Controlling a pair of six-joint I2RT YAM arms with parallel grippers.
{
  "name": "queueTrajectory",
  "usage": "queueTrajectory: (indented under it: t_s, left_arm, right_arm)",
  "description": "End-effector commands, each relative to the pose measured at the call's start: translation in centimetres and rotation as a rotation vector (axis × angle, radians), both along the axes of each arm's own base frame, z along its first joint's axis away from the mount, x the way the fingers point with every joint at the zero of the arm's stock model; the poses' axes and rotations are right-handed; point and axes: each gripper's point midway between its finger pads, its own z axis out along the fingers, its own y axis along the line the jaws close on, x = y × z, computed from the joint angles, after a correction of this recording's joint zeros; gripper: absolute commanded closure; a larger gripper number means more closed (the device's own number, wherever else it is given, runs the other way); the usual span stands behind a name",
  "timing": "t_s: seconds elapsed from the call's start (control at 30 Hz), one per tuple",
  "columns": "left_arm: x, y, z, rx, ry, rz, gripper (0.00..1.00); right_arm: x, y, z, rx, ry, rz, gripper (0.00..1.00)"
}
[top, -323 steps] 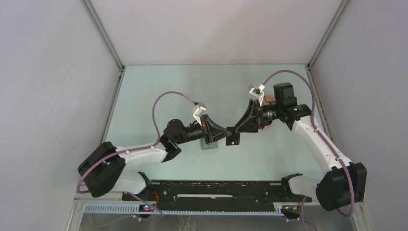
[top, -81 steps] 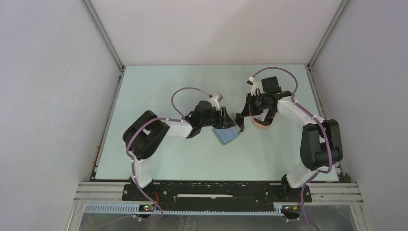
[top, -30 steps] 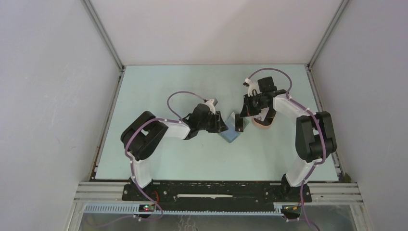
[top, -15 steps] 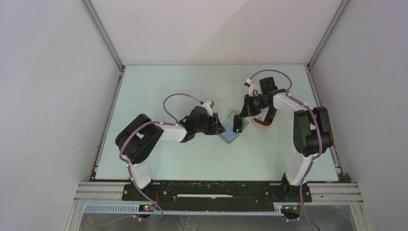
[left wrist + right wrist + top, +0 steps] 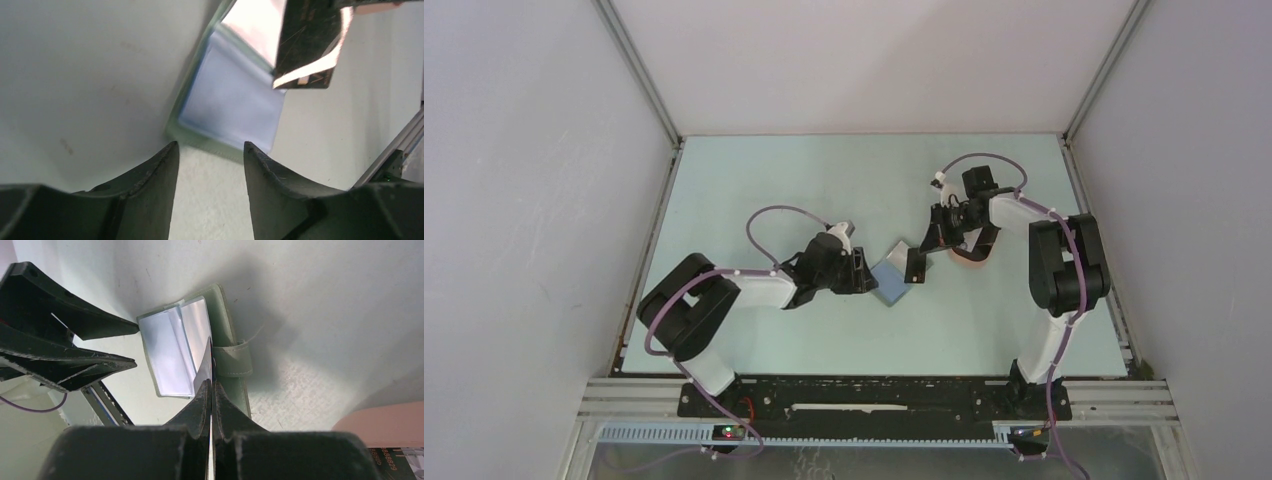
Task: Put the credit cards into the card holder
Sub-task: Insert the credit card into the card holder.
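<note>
The card holder [image 5: 890, 283] lies open on the table, grey-green with a strap [image 5: 231, 359] and a pale bluish inner face [image 5: 172, 350]. My right gripper [image 5: 210, 383] is shut on a black credit card [image 5: 915, 266], held on edge with its lower edge at the holder's fold. From the left wrist the card [image 5: 309, 47] looks glossy and hangs over the holder [image 5: 230, 102]. My left gripper [image 5: 210, 147] is open and holds nothing, its fingertips just short of the holder's edge. Another card [image 5: 395, 458] peeks out at the tray.
A salmon-pink tray [image 5: 971, 257] sits right of the holder, under the right arm, and fills the lower right corner [image 5: 387, 422] of the right wrist view. The left fingers [image 5: 75, 342] lie close to the holder's left side. Enclosure walls ring the table.
My left gripper has come down beside the holder, and its jaws have widened. The right gripper has lowered the black card well down toward the holder.
</note>
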Motion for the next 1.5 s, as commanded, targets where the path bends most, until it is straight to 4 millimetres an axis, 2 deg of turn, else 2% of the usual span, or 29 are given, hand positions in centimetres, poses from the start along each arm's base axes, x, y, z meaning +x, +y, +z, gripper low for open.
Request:
queueTrajectory:
  t_s: [0.0, 0.27, 0.5, 0.7, 0.9, 1.1, 1.47]
  left_arm:
    - [-1.1, 2.0, -0.2, 0.025, 0.012, 0.06, 0.44]
    - [-2.7, 0.9, 0.7, -0.138, 0.044, 0.056, 0.43]
    - [-3.6, 0.9, -1.7, -0.165, 0.15, 0.106, 0.44]
    - [-2.6, 0.9, -3.9, -0.108, 0.173, 0.128, 0.5]
    - [-1.1, 1.5, -5.1, -0.007, 0.153, 0.119, 0.55]
    - [0.3, 2.3, -5.6, 0.082, 0.14, 0.105, 0.55]
    - [1.1, 1.5, -5.3, 0.09, 0.134, 0.061, 0.55]
  right_arm:
    - [0.3, 0.6, 0.7, 0.031, -0.026, 0.034, 1.0]
    - [-0.7, 2.6, 0.9, 0.082, -0.014, 0.075, 1.0]
    - [-1.1, 3.2, 0.4, 0.126, 0.031, 0.053, 1.0]
    - [-1.4, 3.4, 0.2, 0.157, 0.063, 0.034, 1.0]
    - [-1.5, 3.0, -0.3, 0.148, 0.079, 0.013, 1.0]
    - [-1.9, 2.0, -1.4, 0.092, 0.1, -0.002, 1.0]
    - [-3.2, 2.0, -2.3, 0.071, 0.147, 0.028, 1.0]
